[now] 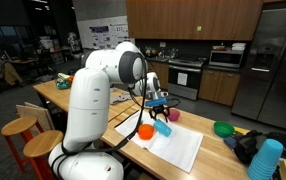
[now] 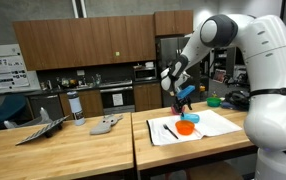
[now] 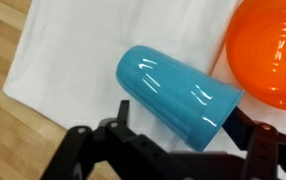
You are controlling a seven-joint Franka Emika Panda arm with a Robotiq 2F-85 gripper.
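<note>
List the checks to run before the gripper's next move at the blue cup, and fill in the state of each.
1. Gripper jaws stand wide apart: ok.
2. Blue cup lies between the two fingers in the wrist view: ok.
3. Cup's pose is readable: it lies on its side on the white cloth, wide end toward the orange bowl: ok.
4. Room for the finger on the bowl's side: cannot tell, because the bowl sits close by the cup's wide end.
5. Fingers touching the cup or still apart from it: cannot tell.
</note>
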